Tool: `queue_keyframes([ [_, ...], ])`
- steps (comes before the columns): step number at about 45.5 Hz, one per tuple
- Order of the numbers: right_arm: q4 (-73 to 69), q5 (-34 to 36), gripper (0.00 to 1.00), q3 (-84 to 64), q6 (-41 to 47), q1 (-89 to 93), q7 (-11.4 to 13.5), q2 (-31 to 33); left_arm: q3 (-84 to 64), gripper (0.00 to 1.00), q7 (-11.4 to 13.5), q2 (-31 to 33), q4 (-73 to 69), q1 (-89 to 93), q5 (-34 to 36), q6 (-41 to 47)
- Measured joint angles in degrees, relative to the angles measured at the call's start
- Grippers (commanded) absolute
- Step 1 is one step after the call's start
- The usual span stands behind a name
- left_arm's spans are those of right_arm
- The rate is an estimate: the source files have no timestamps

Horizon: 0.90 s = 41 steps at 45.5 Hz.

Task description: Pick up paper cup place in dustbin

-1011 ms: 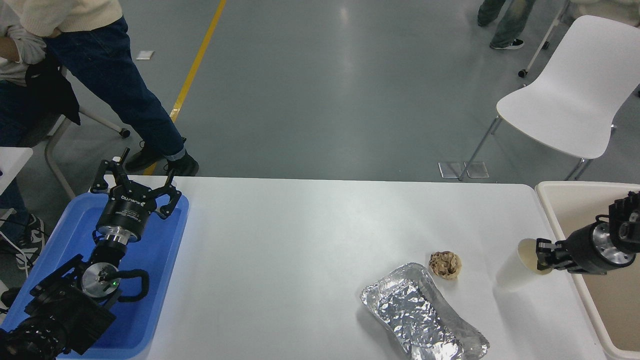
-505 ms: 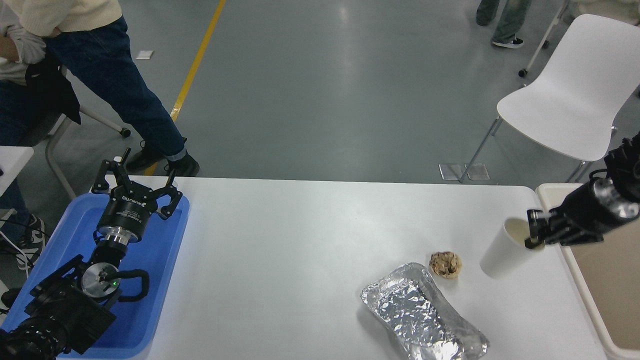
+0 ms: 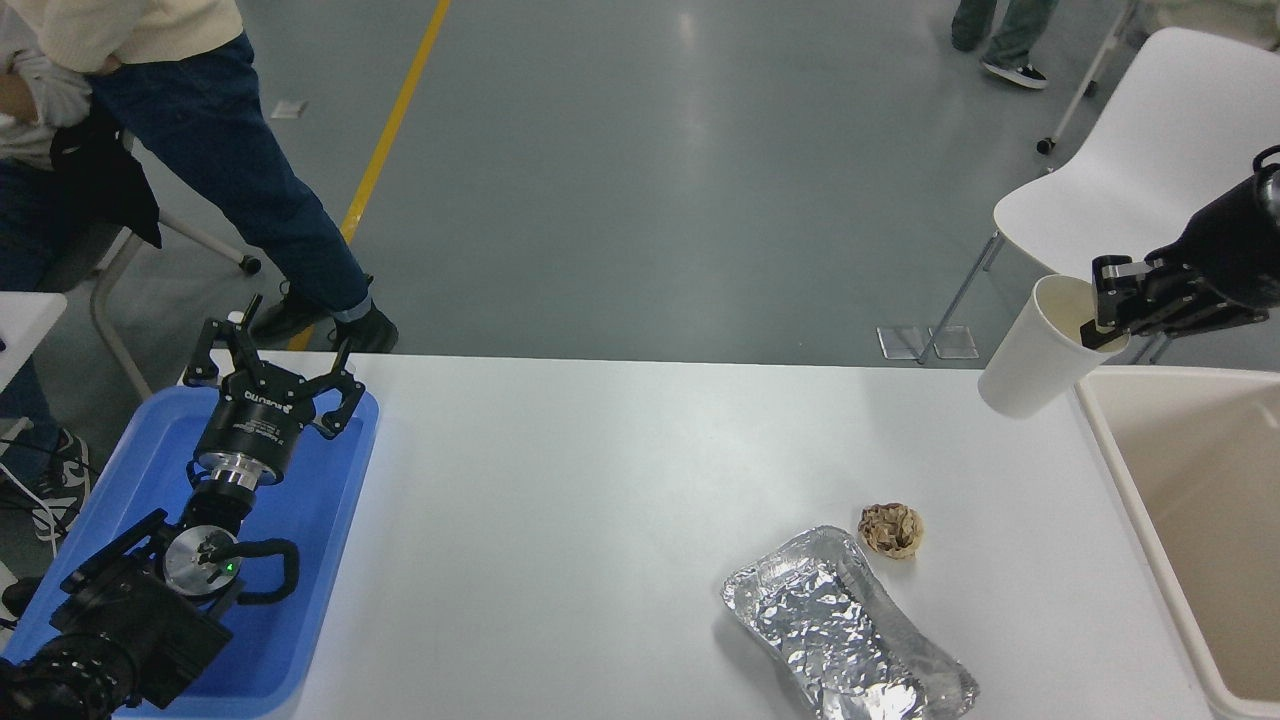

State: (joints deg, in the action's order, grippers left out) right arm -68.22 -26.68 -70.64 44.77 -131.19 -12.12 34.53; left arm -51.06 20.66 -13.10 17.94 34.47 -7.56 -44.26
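The white paper cup (image 3: pixel 1035 352) hangs tilted in the air above the table's far right corner, its open mouth up and to the right. My right gripper (image 3: pixel 1105 305) is shut on the cup's rim, one finger inside the mouth, and comes in from the right edge. The beige dustbin (image 3: pixel 1120 455) stands at the table's right side, just right of and below the cup; its inside looks bare where it shows. My left gripper (image 3: pixel 272 368) is parked open over the blue tray at the lower left.
A silver foil tray (image 3: pixel 845 630) lies at the front right of the table, with a brown paper ball (image 3: pixel 890 529) just behind it. A blue tray (image 3: pixel 310 520) is at the left. A white chair (image 3: pixel 1150 180) stands behind the bin. A person stands at the far left.
My right gripper has lifted the paper cup off the table, up and away, from beside the bin's near rim to above the table's far right corner. The left arm has not moved.
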Motion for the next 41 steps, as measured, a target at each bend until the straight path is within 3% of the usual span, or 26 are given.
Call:
queue_keyframes([
  [41, -0.2, 0.6, 0.00, -6.4, 0.2, -11.1, 0.0, -0.3, 0.0, 1.00, 0.0, 0.0, 0.0, 0.0, 0.0, 0.1],
])
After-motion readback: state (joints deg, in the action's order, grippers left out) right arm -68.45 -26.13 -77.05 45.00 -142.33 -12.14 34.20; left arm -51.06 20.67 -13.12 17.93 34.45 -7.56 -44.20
